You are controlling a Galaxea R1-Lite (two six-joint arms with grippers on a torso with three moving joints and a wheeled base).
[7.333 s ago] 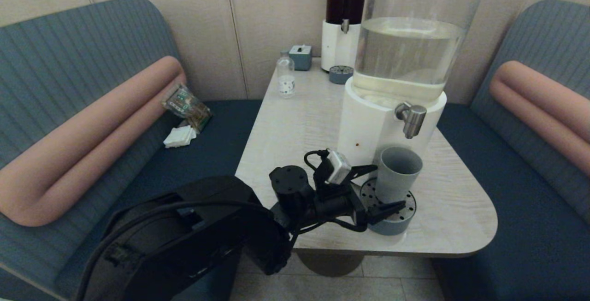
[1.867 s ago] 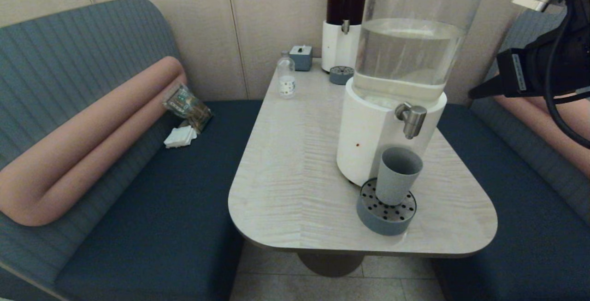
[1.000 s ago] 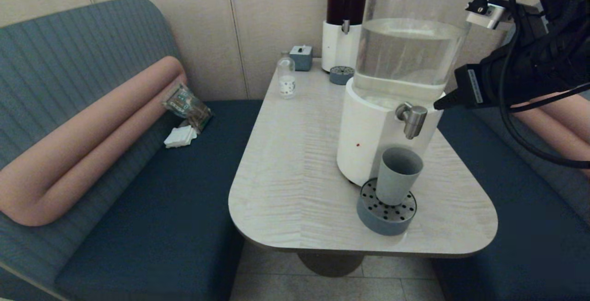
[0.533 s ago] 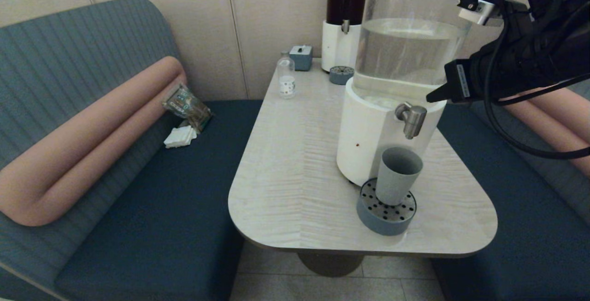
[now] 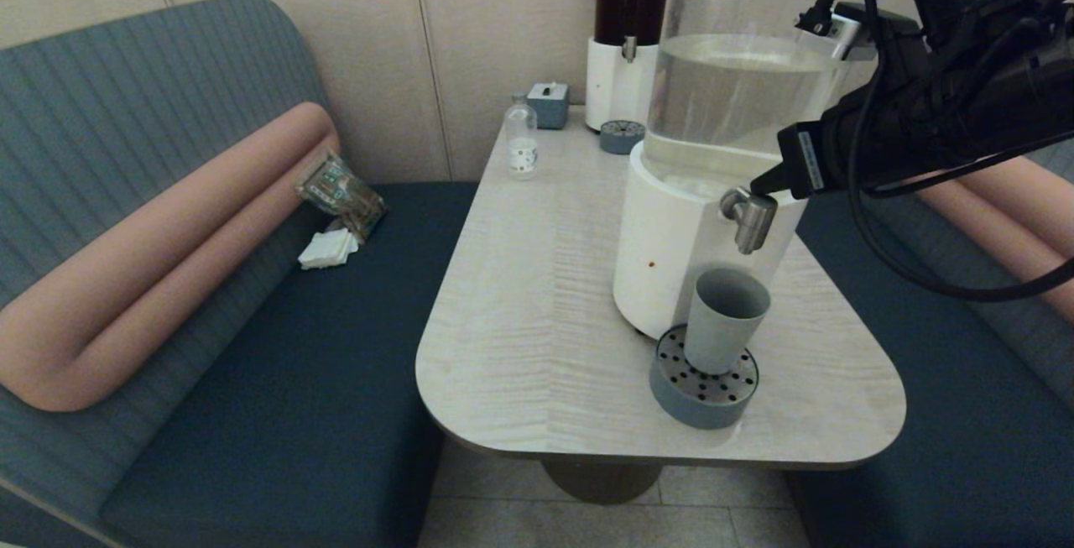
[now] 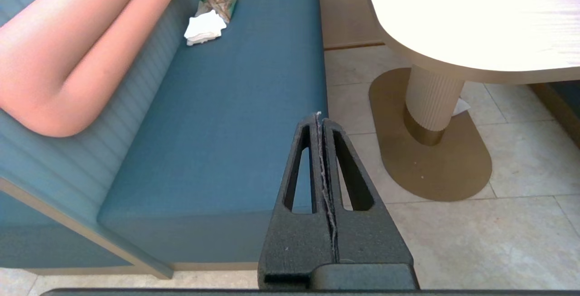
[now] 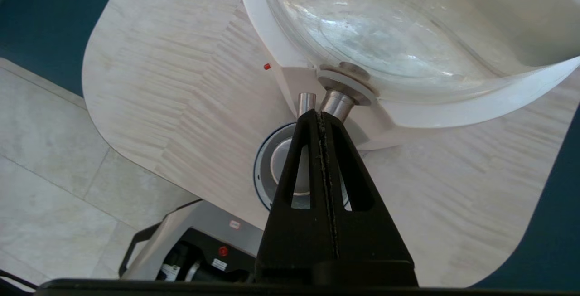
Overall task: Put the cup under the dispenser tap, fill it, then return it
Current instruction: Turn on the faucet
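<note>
The grey-blue cup (image 5: pixel 723 319) stands upright on a round perforated drip tray (image 5: pixel 703 380), directly below the brushed-silver dispenser tap (image 5: pixel 749 215) of the big white-based dispenser (image 5: pixel 688 229). My right gripper (image 5: pixel 759 185) is shut with nothing held; its tip sits at the top of the tap, just above it. In the right wrist view the shut right gripper (image 7: pixel 320 114) meets the tap (image 7: pixel 334 102), and the cup (image 7: pixel 283 167) shows below. My left gripper (image 6: pixel 318 117) is shut, parked low beside the bench, away from the table.
A slimmer dispenser (image 5: pixel 625 44) with dark red liquid, its own small drip tray (image 5: pixel 621 135), a clear bottle (image 5: pixel 520 141) and a small grey box (image 5: pixel 548 103) stand at the table's far end. Snack packets and napkins (image 5: pixel 340 204) lie on the left bench.
The left arm released the cup on the drip tray and withdrew out of the head view. The right arm came in from the upper right and moved leftward and down to the tap.
</note>
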